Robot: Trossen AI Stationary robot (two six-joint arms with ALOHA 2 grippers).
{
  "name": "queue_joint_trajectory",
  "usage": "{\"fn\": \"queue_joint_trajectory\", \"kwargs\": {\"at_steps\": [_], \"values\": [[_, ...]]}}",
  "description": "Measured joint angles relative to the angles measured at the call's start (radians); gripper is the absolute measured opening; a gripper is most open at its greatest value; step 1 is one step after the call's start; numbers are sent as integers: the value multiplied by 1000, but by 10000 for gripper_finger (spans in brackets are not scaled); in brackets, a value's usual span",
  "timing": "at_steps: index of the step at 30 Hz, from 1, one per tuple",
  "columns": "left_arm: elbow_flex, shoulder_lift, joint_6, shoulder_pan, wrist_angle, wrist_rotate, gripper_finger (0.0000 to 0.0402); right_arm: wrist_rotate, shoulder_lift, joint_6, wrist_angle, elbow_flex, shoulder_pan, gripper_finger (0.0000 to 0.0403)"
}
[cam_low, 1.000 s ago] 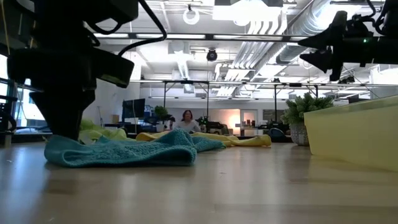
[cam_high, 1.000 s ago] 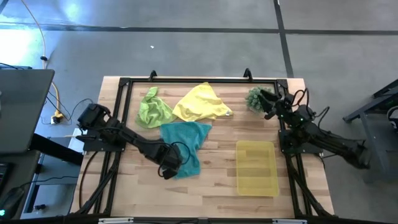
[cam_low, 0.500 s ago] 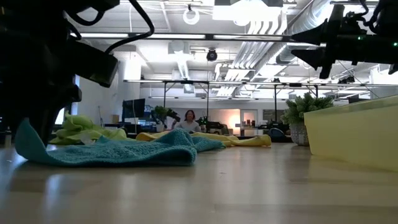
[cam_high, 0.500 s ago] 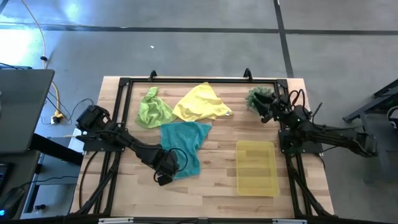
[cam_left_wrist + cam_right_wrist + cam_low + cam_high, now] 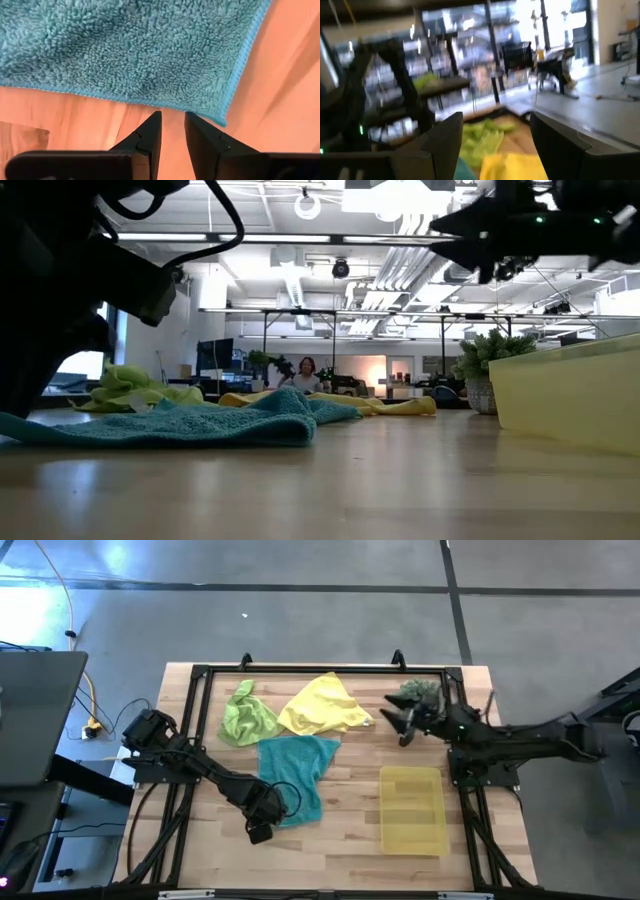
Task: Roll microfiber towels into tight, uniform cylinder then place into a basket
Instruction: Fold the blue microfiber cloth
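The teal towel [image 5: 295, 775] lies spread on the wooden table, its fuzzy face filling the upper part of the left wrist view [image 5: 125, 50]. My left gripper [image 5: 260, 825] points straight down at the towel's near left corner. Its fingertips [image 5: 172, 117] stand a narrow gap apart over bare wood, just off the hem, with nothing between them. The yellow towel [image 5: 320, 705] and the lime towel [image 5: 247, 718] lie crumpled at the far side. The yellow basket [image 5: 412, 808] sits empty at the near right. My right gripper [image 5: 395, 720] hovers open and level above the table, beside the plant.
A spiky green plant [image 5: 418, 692] stands at the far right, close to my right arm. A black frame runs around the table top. Bare wood lies between the teal towel and the basket [image 5: 570, 395]. A person sits far back in the room.
My left gripper has moved toward the table's near left, drawing the teal towel's bunched corner with it; that corner rose briefly and now lies flat and spread out. My right gripper has swung from beside the plant toward the table's left, levelling out and staying open.
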Motion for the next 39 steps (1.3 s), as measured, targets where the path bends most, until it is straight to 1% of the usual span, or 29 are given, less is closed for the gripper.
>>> {"fn": "queue_joint_trajectory", "kwargs": {"at_steps": [3, 6, 8, 15, 20, 22, 26, 30, 34, 39], "values": [[0, -4, 0, 0, 0, -42, 76, 0, 80, -22, -138, 86, 20, 225], [0, -5, 0, 0, 0, -49, 76, 0, 159, -14, -264, 163, 30, 224], [0, -5, 0, 0, 0, -49, 76, 0, 217, -14, -316, 204, 37, 224], [0, -5, -2, 0, -4, -51, 76, -1, 430, -14, -359, 306, 75, 224], [0, -5, -51, 0, -4, -62, 76, -11, 572, 60, -357, 361, 108, 224], [2, -5, -61, 0, -5, -63, 76, -13, 633, 58, -359, 390, 119, 224], [38, -4, -62, 0, -30, -64, 76, -15, 758, 1, -357, 466, 142, 224], [81, -4, -61, 0, -34, -101, 76, -46, 889, -137, -368, 569, 162, 224], [122, -4, -61, 0, -34, -112, 76, -57, 997, -249, -462, 681, 169, 224], [152, -4, -61, -11, -36, -130, 76, -43, 1103, -257, -609, 805, 158, 224]]}}
